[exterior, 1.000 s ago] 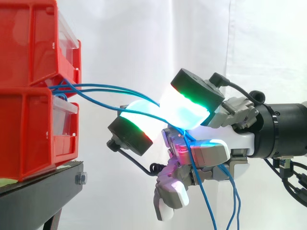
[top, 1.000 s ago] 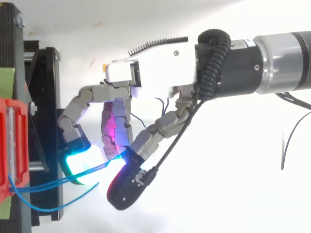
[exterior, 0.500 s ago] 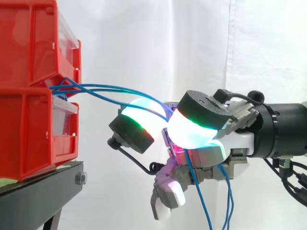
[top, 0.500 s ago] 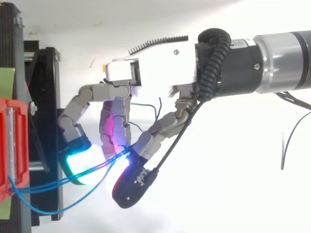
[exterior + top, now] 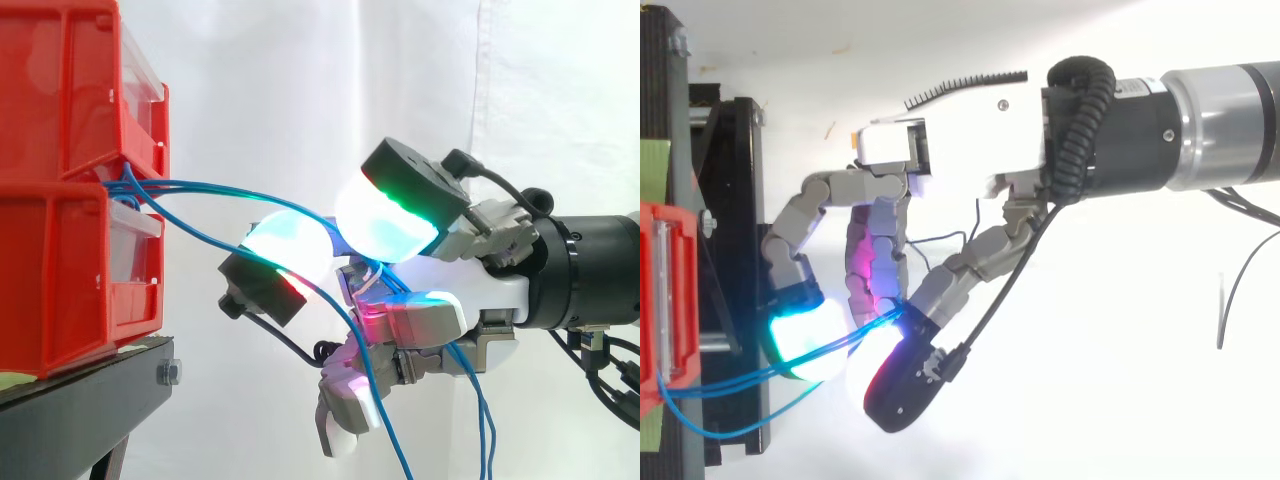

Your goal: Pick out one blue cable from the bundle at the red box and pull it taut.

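Where they leave the seam between the two stacked red boxes (image 5: 60,250), the blue cables (image 5: 190,184) arc rightward, bowed rather than straight, and enter the hand (image 5: 480,290). The hand's fingers are curled around the strands. The cables pass under the upper glowing pad (image 5: 385,220), cross the palm and hang down past the lower edge of the side view. A second pad (image 5: 285,240) sits lower and nearer the boxes. In the top view, one strand sags in a loose loop beside the bench (image 5: 740,150). The hand lies roughly level, fingers toward the boxes, with the arm entering from the right. Open space separates the box fronts from the nearest pad, crossed by the cables. The white curtain (image 5: 300,80) hangs behind.
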